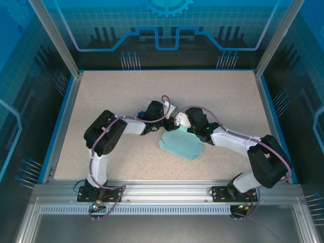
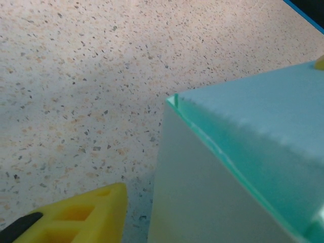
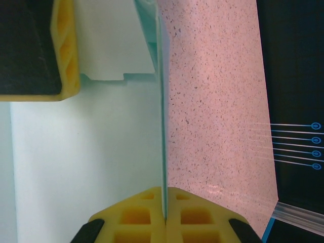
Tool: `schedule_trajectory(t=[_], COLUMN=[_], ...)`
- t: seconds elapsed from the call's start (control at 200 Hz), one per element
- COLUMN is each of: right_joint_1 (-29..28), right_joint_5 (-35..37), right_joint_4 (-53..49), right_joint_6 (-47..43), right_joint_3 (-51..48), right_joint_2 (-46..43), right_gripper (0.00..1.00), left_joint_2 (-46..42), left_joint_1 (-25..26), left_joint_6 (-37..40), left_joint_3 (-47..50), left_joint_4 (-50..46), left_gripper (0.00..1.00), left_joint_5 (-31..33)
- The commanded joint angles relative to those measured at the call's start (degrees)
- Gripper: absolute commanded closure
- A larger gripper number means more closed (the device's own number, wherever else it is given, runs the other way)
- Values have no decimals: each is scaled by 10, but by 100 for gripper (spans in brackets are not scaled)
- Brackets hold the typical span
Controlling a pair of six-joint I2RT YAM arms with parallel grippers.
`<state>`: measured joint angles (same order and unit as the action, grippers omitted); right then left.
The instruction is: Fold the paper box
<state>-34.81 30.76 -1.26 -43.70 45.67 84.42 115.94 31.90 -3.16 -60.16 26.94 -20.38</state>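
Near the middle of the table (image 1: 116,96): paper box (image 1: 183,147), both grippers at it.
My right gripper (image 3: 166,205) was clamped on an upright panel's edge; the left gripper (image 1: 170,115) sat at the box's far-left corner, one yellow finger (image 2: 86,215) showing; I couldn't tell its jaws' state.

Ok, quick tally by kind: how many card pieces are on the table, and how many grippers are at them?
paper box: 1
grippers: 2, the left gripper and the right gripper
Total: 3
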Motion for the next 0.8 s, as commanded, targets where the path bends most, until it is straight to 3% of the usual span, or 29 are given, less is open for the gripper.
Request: schedule_trajectory(t=[0.0,0.14,0.31,0.54,0.795], right_joint_1=[3,-3,-10,-12,-10], right_joint_5=[17,23,34,39,40], right_joint_4=[-28,-34,-50,-56,-58], right_joint_6=[-3,-4,-1,0,-1], right_joint_3=[4,9,18,19,20], right_joint_2=[-17,-14,-11,-13,-14], right_gripper=[100,100,100,100,100], left_joint_2=[-20,-20,-24,-35,-57], left_joint_1=[-11,-11,-10,-11,-23], left_joint_6=[14,15,-3,-7,0], left_joint_3=[11,6,1,3,17], left_joint_4=[-14,-33,-49,-53,-57], left_gripper=[58,69,75,52,47], left_joint_5=[59,107,164,112,107])
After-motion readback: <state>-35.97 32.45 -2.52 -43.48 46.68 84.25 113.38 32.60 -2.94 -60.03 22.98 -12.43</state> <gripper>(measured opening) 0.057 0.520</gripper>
